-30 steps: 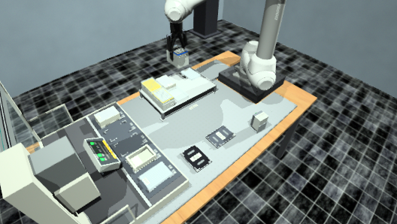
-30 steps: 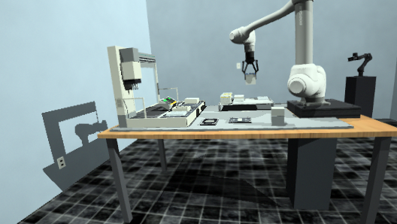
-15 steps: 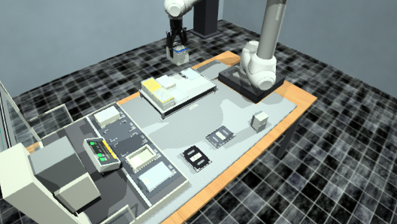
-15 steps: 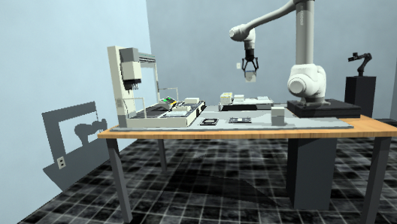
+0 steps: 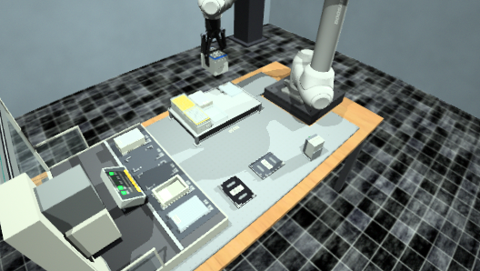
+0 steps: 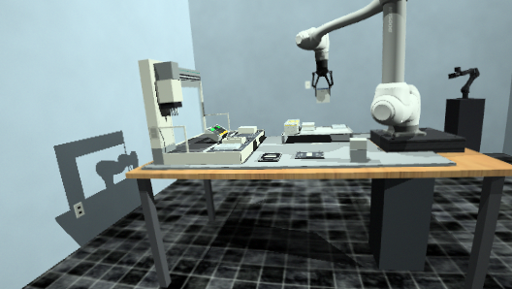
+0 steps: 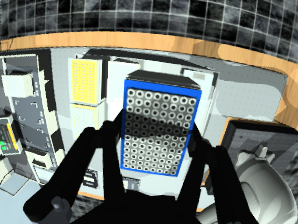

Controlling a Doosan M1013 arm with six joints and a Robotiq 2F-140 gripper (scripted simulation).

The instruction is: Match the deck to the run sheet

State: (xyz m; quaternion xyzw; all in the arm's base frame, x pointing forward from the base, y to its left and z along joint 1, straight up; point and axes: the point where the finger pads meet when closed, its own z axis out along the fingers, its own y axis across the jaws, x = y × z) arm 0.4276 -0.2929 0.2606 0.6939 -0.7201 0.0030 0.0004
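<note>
My gripper hangs high above the far edge of the table and is shut on a blue-rimmed tip rack with no cover on it. In the wrist view the rack sits between my two black fingers, its grid of tips open to view. The side view shows the gripper and the rack well above SHELF. SHELF lies below and nearer the camera, with a yellow-topped item and several pale items on it. The deck holds a white block, an open reservoir and a pale covered plate.
The liquid handler's frame and head stand over the deck's left side, with a control panel beside them. Two black nests lie on the mat. A small grey key box stands near the arm's base.
</note>
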